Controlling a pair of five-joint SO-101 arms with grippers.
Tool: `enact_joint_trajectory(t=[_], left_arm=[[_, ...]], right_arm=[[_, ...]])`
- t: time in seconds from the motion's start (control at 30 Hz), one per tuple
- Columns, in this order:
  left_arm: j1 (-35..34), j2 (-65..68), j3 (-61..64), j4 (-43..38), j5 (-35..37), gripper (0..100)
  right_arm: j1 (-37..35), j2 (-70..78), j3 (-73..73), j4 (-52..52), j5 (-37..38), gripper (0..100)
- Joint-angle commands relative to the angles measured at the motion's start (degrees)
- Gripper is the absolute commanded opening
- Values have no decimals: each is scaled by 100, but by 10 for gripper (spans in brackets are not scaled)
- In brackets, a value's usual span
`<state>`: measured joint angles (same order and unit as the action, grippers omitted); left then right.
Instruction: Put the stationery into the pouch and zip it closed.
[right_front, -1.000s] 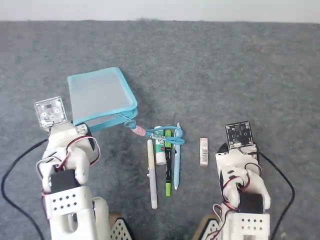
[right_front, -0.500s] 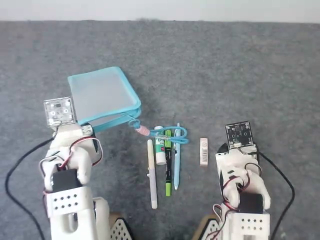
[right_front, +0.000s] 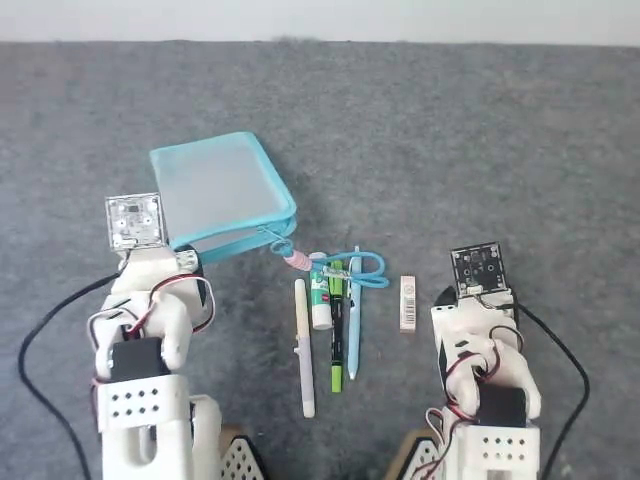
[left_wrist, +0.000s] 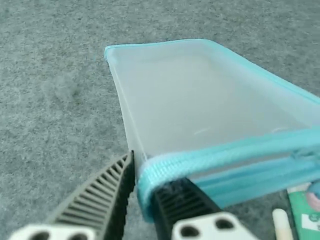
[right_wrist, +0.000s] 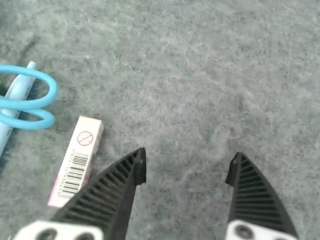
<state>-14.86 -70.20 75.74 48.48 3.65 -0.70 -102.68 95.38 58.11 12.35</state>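
1. Pouch, high view: teal-edged and frosted, it has its near corner held up off the grey carpet at the tip of the left gripper. The stationery all lies outside it, off to the side of those jaws. A white pen, glue stick, green pen and blue pen lie side by side. A blue cord loop is draped over their far ends, and a pink zip pull sits between the pouch and the pens. An eraser box lies apart from the pens, on the side away from the pouch
2. Left wrist view: the left gripper's jaws are pinched together on the pouch's corner, with the teal zip band caught between the ribbed jaw and the black one. The frosted body of the pouch spreads out ahead of the jaws. I cannot tell whether the zip is open. The glue stick and the white pen's tip show just outside the black jaw
3. Right wrist view: the right gripper has its jaws spread wide over bare carpet, holding nothing. The eraser box lies just outside one jaw without touching it. The cord loop and the blue pen's end lie farther out on that same side
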Motion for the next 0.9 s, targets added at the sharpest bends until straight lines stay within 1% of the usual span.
enact_joint_trajectory(t=[0.0,0.17,0.3,0.33,0.43,0.5,0.57,0.6,0.7,0.8,0.87], left_arm=[[26,26,-321,26,114,12],[18,44,-242,35,114,12],[18,26,-163,-9,105,12],[18,26,-171,-9,105,12],[44,26,-163,-18,105,12],[35,26,-154,-18,105,12],[26,26,-154,-18,105,12],[26,26,-154,-18,105,12],[35,26,-145,-18,105,12],[44,26,-145,-18,105,12],[44,26,-145,-18,105,12]], right_arm=[[31,180,114,31,-53,257],[-22,180,114,119,-97,258],[-92,127,114,998,-62,258],[-215,110,114,1095,-62,259],[-980,-31,114,936,-53,258],[-1121,-127,88,998,-44,258],[-980,-127,26,796,9,259],[-875,-127,-79,602,202,259],[-391,-127,-791,391,1090,259],[-356,-75,-1741,435,932,259],[-409,259,-2268,435,897,259]])
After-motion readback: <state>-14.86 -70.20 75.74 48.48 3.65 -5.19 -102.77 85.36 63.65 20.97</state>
